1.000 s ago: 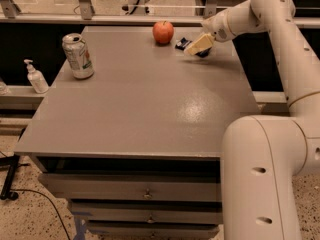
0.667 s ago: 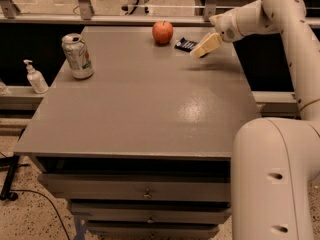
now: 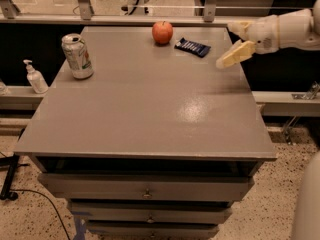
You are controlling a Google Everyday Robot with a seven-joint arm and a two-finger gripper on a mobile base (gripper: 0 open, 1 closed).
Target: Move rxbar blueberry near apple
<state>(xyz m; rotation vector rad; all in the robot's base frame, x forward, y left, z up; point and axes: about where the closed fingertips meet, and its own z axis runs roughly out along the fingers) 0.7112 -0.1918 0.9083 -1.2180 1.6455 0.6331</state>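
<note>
The red-orange apple [image 3: 162, 32] sits at the far edge of the grey table [image 3: 150, 114]. The dark navy rxbar blueberry [image 3: 192, 47] lies flat on the table just right of the apple, a short gap between them. My gripper [image 3: 231, 43] hangs over the table's far right edge, to the right of the bar and clear of it. Its pale fingers [image 3: 232, 55] are spread and hold nothing.
A green-and-white soda can [image 3: 77, 56] stands at the table's far left. A white pump bottle [image 3: 35, 77] stands on a ledge left of the table. Drawers [image 3: 145, 191] are below the tabletop. A railing [image 3: 150, 6] runs behind.
My gripper has drawn back to the right, away from the bar. The bar now lies uncovered on the table beside the apple.
</note>
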